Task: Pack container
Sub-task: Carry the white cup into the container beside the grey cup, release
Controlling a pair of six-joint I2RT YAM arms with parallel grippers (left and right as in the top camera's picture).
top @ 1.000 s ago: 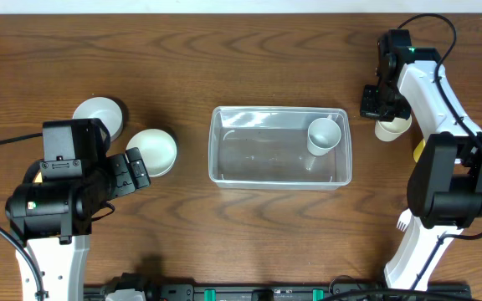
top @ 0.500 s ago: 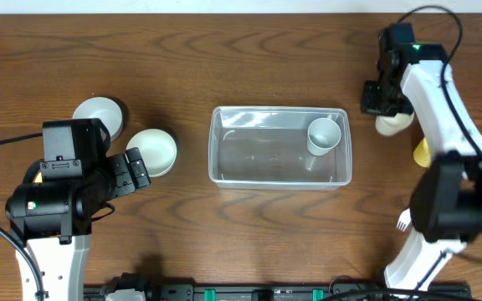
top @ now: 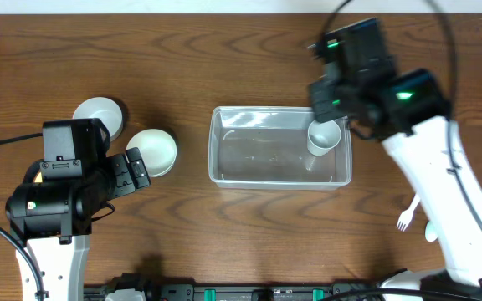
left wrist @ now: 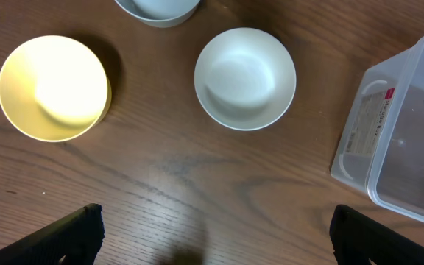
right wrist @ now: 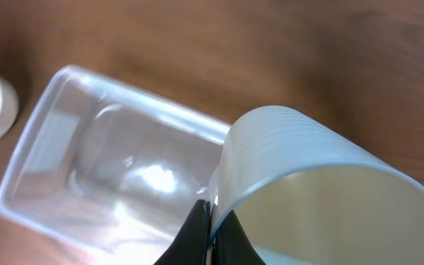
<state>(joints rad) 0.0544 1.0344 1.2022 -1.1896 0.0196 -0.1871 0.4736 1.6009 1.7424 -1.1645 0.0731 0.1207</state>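
The clear plastic container (top: pixel 249 180) sits mid-table with a pale grey cup (top: pixel 325 137) standing in its right end. My right gripper (right wrist: pixel 212 221) is shut on the rim of a cream cup (right wrist: pixel 322 184) and holds it tilted above the container (right wrist: pixel 109 162). In the overhead view the right wrist (top: pixel 358 71) hangs over the container's far right corner and hides the held cup. My left gripper (left wrist: pixel 216 239) is open and empty, high over bare wood left of the container (left wrist: pixel 411 140).
A white bowl (top: pixel 154 150) (left wrist: pixel 245 77) and a grey bowl (top: pixel 99 111) (left wrist: pixel 157 9) stand left of the container. A yellow bowl (left wrist: pixel 54 88) shows only in the left wrist view. A white fork (top: pixel 406 219) lies at the front right.
My right arm swung from the far right table edge leftward to the container's right end, carrying the cream cup with it. The left arm has not moved.
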